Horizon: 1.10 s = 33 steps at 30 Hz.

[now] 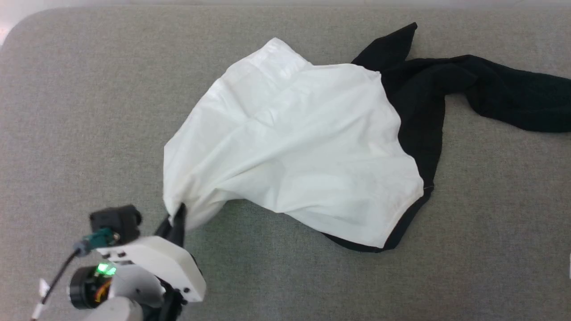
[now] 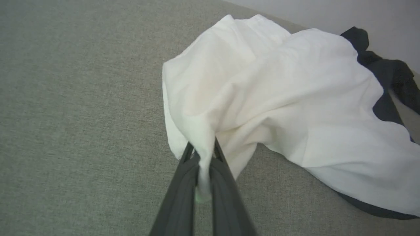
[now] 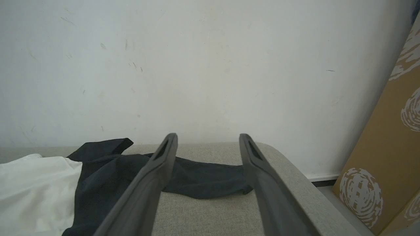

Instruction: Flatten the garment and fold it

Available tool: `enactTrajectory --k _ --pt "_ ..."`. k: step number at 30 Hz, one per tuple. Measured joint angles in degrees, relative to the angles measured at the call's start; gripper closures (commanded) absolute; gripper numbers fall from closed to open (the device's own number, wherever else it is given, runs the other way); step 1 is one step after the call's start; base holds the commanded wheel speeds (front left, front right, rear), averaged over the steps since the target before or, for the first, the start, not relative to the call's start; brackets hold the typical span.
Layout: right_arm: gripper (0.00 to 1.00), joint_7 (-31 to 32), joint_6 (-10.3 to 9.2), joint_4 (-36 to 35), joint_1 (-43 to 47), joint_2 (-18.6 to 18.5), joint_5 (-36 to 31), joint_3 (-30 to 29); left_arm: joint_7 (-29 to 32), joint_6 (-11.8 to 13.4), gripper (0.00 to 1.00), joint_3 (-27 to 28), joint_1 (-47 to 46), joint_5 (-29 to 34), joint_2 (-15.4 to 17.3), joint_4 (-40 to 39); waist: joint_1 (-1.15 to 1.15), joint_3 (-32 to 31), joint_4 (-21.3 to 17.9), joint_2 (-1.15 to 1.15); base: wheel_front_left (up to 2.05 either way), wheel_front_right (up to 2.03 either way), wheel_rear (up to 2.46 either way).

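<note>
Our left gripper (image 1: 177,214) is clamped on a white corner of the garment (image 1: 294,133); our right gripper (image 3: 207,141) (fingers spread wide) hangs clear of the black sleeve (image 3: 203,179).

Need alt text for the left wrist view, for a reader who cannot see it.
The left gripper, shut, pinches a fold at the edge of the white garment. The rest of the shirt lies crumpled on a grey fabric surface, its black sleeve trailing toward a pale wall at the upper right.

Left gripper (image 2: 201,146) pinched tight — right gripper (image 3: 207,139) fingers wide apart.
</note>
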Motion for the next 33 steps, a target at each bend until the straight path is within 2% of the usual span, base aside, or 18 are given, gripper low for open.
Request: enactTrajectory --k 1,2,3,8,13,16,18,22,28,33 --pt "0.0 0.27 0.0 0.02 -0.05 -0.01 -0.02 0.13 -0.68 -0.8 0.68 -0.41 0.2 -0.21 -0.96 1.58 0.01 -0.01 -0.01 0.0 0.0 0.0 0.0" --pt "0.0 0.35 0.0 0.04 -0.07 -0.01 -0.08 0.22 -1.48 -1.51 0.15 -0.63 0.3 -0.32 -1.85 2.85 0.01 -0.06 -0.05 0.0 0.0 0.0 0.0" --pt "0.0 0.38 0.0 0.05 -0.08 0.0 -0.12 0.34 -2.67 -1.82 0.0 -0.18 0.44 -0.85 -3.19 4.01 0.01 -0.16 -0.1 0.0 0.0 0.0 0.0" --pt "0.0 0.91 0.0 0.03 -0.02 -0.01 -0.44 0.43 -9.22 -4.45 0.0 2.43 0.7 -2.37 -8.22 6.64 0.01 -0.99 -0.36 0.0 0.0 0.0 0.0" --pt "0.0 1.47 0.0 0.1 0.85 -0.01 -0.52 0.47 -16.67 -4.34 0.0 7.26 0.2 0.47 -7.99 3.26 0.0 -2.41 -0.6 0.0 0.0 0.0 0.0" --pt "0.0 1.88 0.0 0.09 0.92 -0.01 -0.52 0.6 -17.38 -3.87 0.0 7.37 -2.72 4.49 -6.45 1.56 0.0 -3.19 -0.71 0.0 0.0 0.0 0.0" --pt "0.0 1.92 0.0 0.05 0.97 -0.03 -0.52 0.96 -15.19 -4.47 0.0 4.59 -5.95 7.14 -4.72 2.4 0.0 -3.46 -0.74 0.0 0.0 0.0 0.0" --pt "0.0 2.41 0.0 -0.2 1.12 -0.01 -0.52 1.48 -8.22 -8.5 0.0 -1.19 -15.32 10.05 -4.48 7.94 0.01 -3.03 -0.59 0.0 0.0 0.0 0.0" --pt "0.0 3.39 0.0 -1.65 1.05 -0.02 -0.67 2.01 1.97 -14.51 0.0 -6.68 -28.88 11.32 -7.08 22.08 0.01 -0.91 -0.65 0.0 0.0 0.0 0.0" --pt "0.0 3.9 0.0 -2.22 0.72 -0.01 -0.67 2.23 10.28 -17.42 0.0 -10.27 -34.1 11.33 -8.58 33.7 0.02 1.64 -1.06 0.0 0.0 0.0 0.0"
